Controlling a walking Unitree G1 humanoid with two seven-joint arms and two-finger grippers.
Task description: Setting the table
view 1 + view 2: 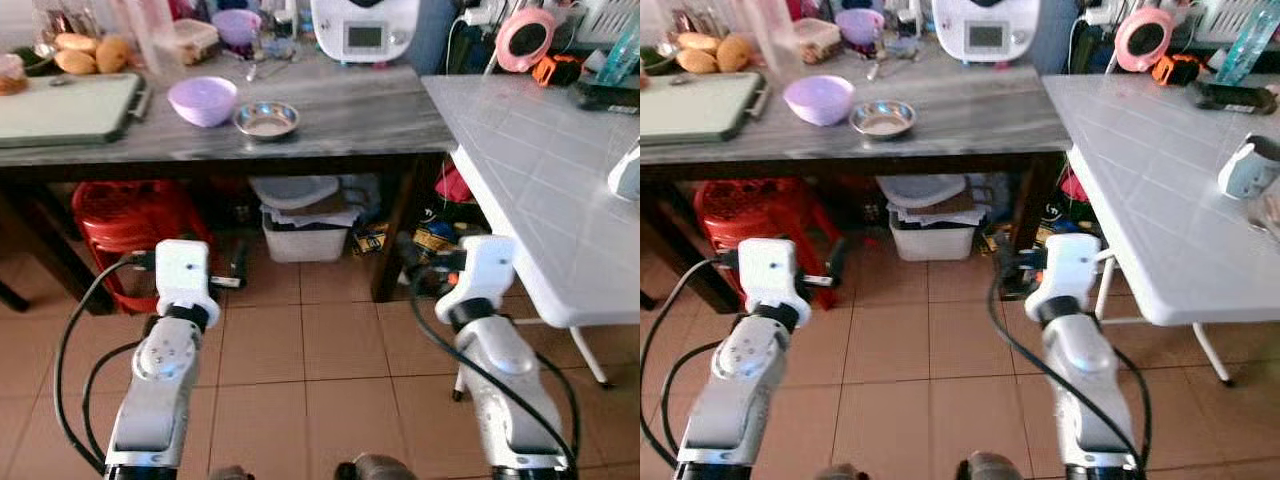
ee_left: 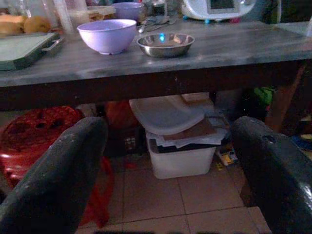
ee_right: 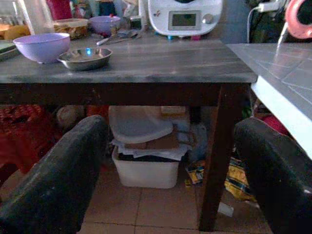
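Note:
A light purple bowl (image 1: pixel 202 100) and a small steel bowl (image 1: pixel 266 120) stand side by side on the dark grey table (image 1: pixel 360 115) ahead. To the right, a white table (image 1: pixel 530 170) juts toward me. Both arms are raised in front of me, higher than the grey table's top and well short of the bowls. My left gripper (image 1: pixel 237 268) is open with nothing between its fingers (image 2: pixel 58 180). My right gripper (image 1: pixel 415 262) is also open and empty, its fingers (image 3: pixel 58 170) wide apart, near the grey table's right leg.
Under the grey table sit a red stool (image 1: pixel 125 225) and a white lidded box (image 1: pixel 305 225). On top are a green tray (image 1: pixel 65 108), bread rolls (image 1: pixel 85 55), a white appliance (image 1: pixel 365 30) and a second purple bowl (image 1: pixel 237 25). A mug (image 1: pixel 625 175) stands on the white table.

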